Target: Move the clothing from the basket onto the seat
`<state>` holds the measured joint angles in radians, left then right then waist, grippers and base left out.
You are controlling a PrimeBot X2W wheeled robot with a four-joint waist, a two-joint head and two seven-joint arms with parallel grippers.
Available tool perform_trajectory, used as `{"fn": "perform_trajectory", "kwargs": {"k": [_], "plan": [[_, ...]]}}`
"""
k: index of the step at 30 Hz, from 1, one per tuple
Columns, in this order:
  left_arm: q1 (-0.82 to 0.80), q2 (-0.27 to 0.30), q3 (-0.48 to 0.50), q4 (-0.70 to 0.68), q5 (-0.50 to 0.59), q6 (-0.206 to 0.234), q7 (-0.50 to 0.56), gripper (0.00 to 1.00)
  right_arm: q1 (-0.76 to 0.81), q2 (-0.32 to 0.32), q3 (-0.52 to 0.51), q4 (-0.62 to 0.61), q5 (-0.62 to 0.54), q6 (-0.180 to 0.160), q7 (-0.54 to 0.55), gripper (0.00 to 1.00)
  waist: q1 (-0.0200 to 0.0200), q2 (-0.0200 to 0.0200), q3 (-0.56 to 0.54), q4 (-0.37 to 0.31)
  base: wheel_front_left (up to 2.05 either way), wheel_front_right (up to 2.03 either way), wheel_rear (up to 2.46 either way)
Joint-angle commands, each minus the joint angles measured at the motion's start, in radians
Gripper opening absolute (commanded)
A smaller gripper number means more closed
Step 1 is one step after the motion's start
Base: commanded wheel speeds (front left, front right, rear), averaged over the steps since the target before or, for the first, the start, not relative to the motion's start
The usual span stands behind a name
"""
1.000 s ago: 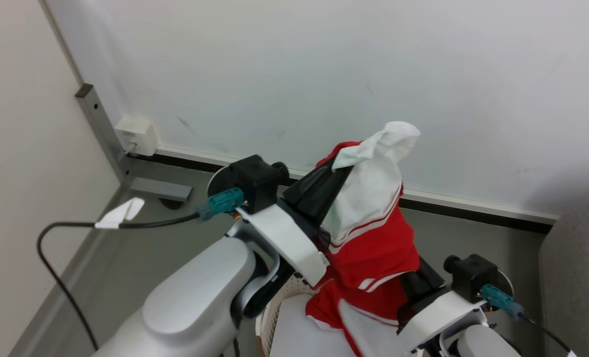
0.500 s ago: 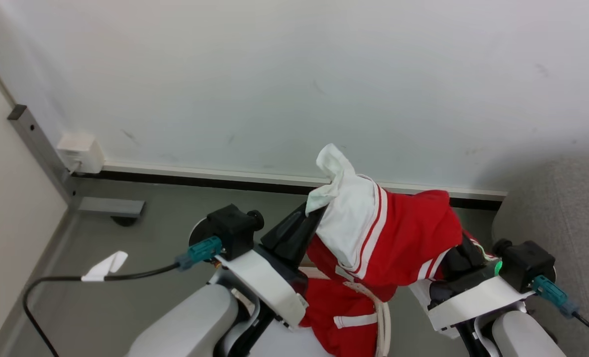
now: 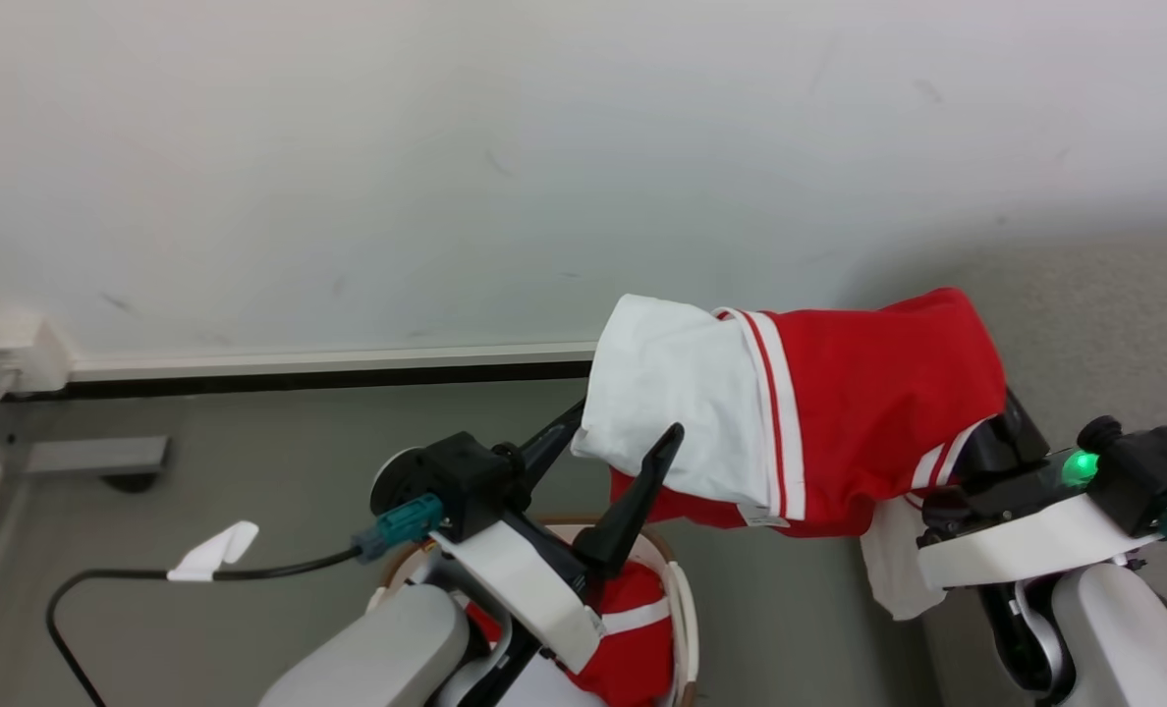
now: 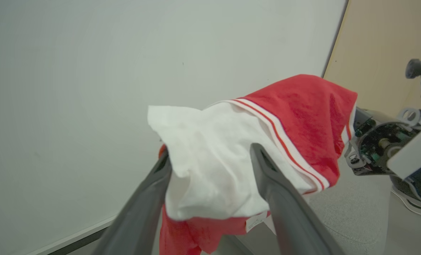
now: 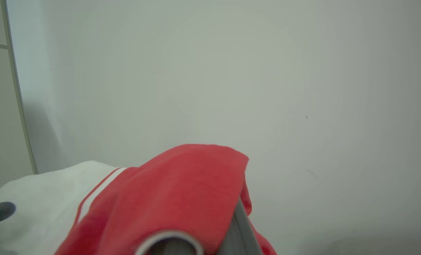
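The right arm alone holds one red garment point(image 3: 868, 393), spread almost level in the air before a pale wall point(image 3: 446, 147); its white panel with striped trim lies toward the robot's left, its red half toward the right.

Left end effector point(image 3: 626, 424): fingers spread wide apart, clamping nothing; the white panel merely hangs between and beyond them, shown closely in the left wrist view, so this side looks like a fresh release rather than a hold.

Right end effector point(image 3: 994, 454): fingers closed together under the red end, which bunches over them and is judged to be pinched there; this grip appears to bear the garment's weight.

Seat point(image 3: 1124, 314): light grey upholstery at the robot's right, just beside the right arm; the garment hangs near it, not yet laid on it, probably kept high to clear the edge.

Basket point(image 3: 687, 628): cream with a brown rim, low between the arms on the grey floor point(image 3: 250, 471); a second red garment point(image 3: 642, 658) lies inside, so the task seems roughly half done.
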<state>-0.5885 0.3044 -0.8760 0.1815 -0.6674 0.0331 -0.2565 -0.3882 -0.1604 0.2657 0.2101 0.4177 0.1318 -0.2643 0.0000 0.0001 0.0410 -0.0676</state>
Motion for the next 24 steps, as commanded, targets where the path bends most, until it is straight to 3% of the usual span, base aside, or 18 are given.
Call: {"fn": "perform_trajectory", "kwargs": {"k": [1, 15, 24], "plan": [[0.011, 0.008, 0.003, -0.003, 0.016, 0.000, -0.003, 1.00, -0.007, -0.011, -0.009, -0.011, -0.004, -0.002, 0.000, 0.00, 0.0000, -0.0001, 0.012, -0.033, 0.00, 0.00, 0.00], [0.025, 0.016, -0.004, 0.019, 0.063, -0.023, -0.007, 1.00, -0.010, -0.056, -0.105, -0.126, -0.030, -0.002, 0.000, 0.00, 0.0000, -0.0001, 0.041, -0.221, 0.00, 0.00, 0.00], [0.027, 0.021, -0.009, 0.027, 0.096, -0.040, -0.008, 1.00, 0.023, -0.059, -0.145, -0.163, -0.030, -0.002, 0.000, 0.00, 0.0000, -0.0001, 0.059, -0.306, 0.00, 0.00, 0.00]]}}
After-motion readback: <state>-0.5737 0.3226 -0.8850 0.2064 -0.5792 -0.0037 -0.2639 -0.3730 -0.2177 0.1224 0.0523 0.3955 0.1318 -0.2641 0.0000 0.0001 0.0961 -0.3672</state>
